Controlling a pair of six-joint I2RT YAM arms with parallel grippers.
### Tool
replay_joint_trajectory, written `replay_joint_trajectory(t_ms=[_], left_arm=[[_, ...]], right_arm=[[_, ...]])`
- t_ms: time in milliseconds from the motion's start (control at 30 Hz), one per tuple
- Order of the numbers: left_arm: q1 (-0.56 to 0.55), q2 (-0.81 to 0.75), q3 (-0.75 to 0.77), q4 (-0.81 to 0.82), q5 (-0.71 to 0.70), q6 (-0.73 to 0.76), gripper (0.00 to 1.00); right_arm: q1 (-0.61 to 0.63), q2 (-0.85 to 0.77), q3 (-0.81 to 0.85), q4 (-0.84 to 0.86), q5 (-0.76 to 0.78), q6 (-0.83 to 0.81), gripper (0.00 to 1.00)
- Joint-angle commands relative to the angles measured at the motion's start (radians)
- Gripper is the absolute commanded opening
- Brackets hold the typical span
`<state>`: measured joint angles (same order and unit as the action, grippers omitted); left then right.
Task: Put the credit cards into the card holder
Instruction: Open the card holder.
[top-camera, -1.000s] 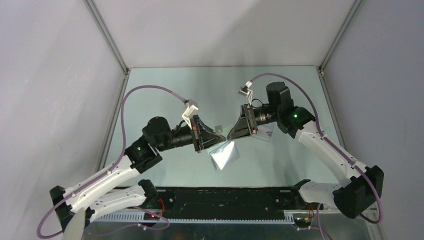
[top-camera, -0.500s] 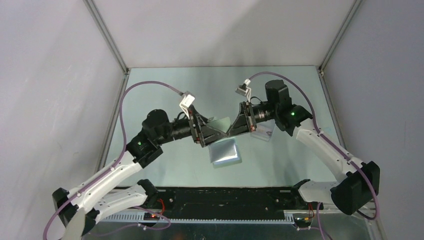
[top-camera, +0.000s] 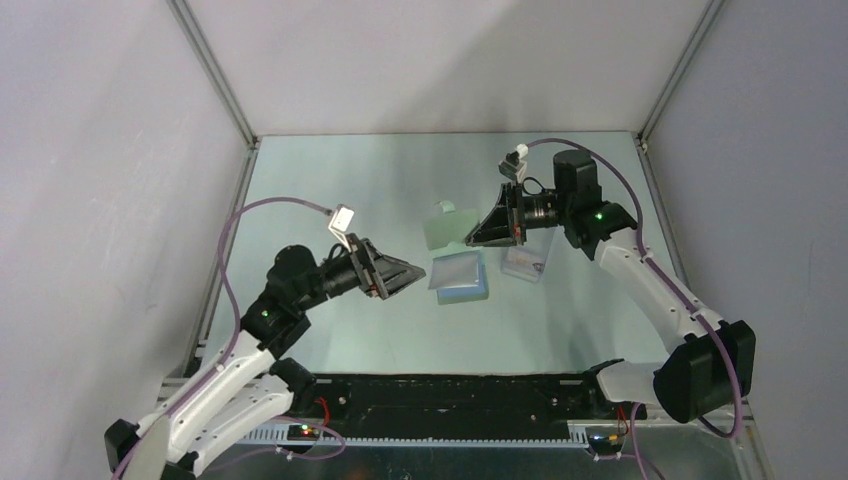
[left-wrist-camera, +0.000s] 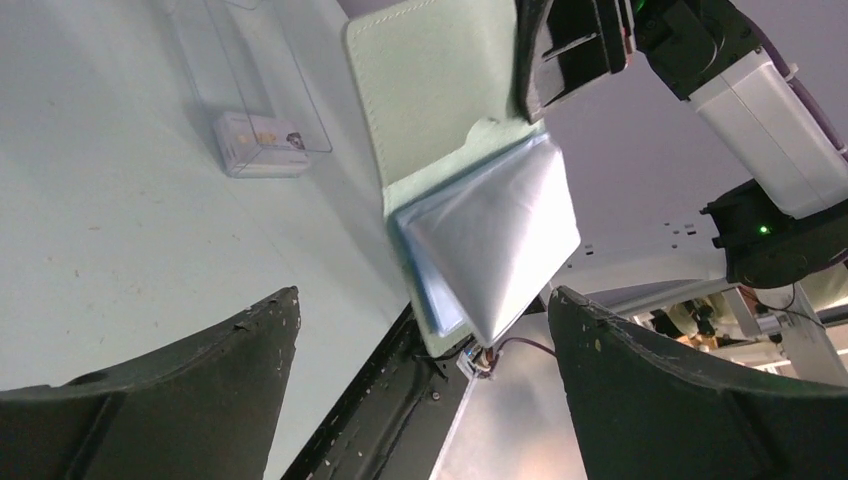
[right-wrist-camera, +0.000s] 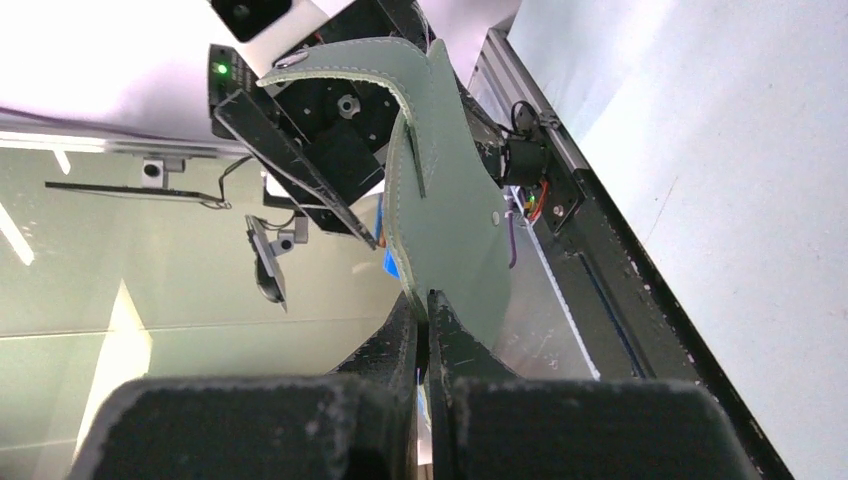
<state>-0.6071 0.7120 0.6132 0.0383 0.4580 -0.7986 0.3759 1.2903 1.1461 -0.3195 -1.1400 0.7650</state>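
- My right gripper (top-camera: 468, 242) was clamped shut on the pale green flap (right-wrist-camera: 450, 230) of the card holder (top-camera: 460, 277), pinching it at the edge and holding it tilted up off the table (top-camera: 330, 190).
- The rest of the holder hung open in the air beneath that flap, light-blue inside facing up. Opened out, its long axis ran from the far side towards me, with the lifted flap at the far end.
- My left gripper (top-camera: 418, 272) was spread wide and held nothing. It pointed at the holder from the left, near its left edge but not touching it.
- The clear case (top-camera: 525, 265) sat on the table, lower down than the holder, on its right and under my right arm. A small pale stack lay inside it, which I took for the credit cards (left-wrist-camera: 262, 143), though I could not make out single cards.
- So the holder lay between my free hand and the cards. My right hand was the nearer one to the case, but it was busy with the flap.
- I judged that the next move hung on this. Either my left hand would reach across or around the open holder to the case, or my right would have to let the flap go.
- No card was in the holder's pockets that I could see.
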Motion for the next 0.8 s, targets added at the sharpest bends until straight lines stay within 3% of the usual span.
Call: replay_joint_trajectory(t_ms=[0,767], left_arm=[[0.015,-0.059,-0.054,0.011,-0.054,-0.043,0.97],[0.004,0.084,0.019,-0.054,0.041,0.051,0.93]], right_arm=[[-0.014,-0.028,0.039,0.022,-0.01,0.055,0.0],[-0.019,-0.027,0.038,0.024,-0.01,0.069,0.0]])
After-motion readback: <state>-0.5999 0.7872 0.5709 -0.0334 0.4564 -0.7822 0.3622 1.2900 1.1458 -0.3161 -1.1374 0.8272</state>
